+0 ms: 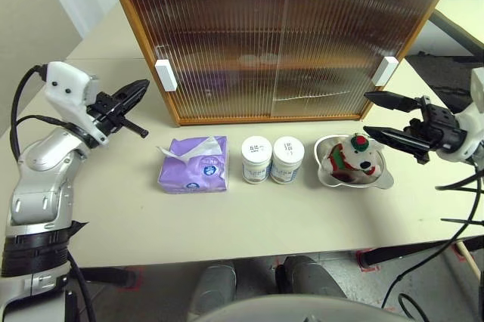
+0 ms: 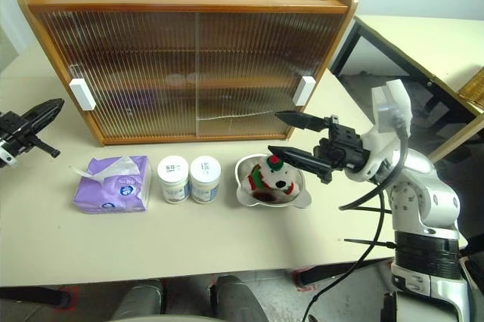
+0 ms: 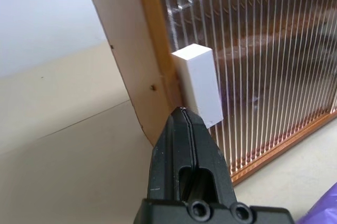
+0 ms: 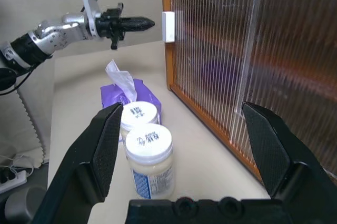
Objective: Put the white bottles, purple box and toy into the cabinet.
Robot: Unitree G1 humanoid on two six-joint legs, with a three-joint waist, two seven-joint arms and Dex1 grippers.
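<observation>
The left gripper (image 1: 140, 89) has its two black fingers pressed together on nothing, its tip near the white handle (image 1: 165, 75) at the left end of the closed wooden cabinet (image 1: 280, 42). The right gripper (image 2: 281, 134) has its fingers spread wide apart and empty, pointing across the front of the cabinet, just above the plush toy (image 2: 272, 176) that sits in a steel bowl (image 2: 243, 188). Beyond the right gripper along the table (image 1: 249, 224) stand the two white bottles (image 1: 271, 159) touching side by side, then the purple box (image 1: 193, 164), which lies below and in front of the left gripper.
</observation>
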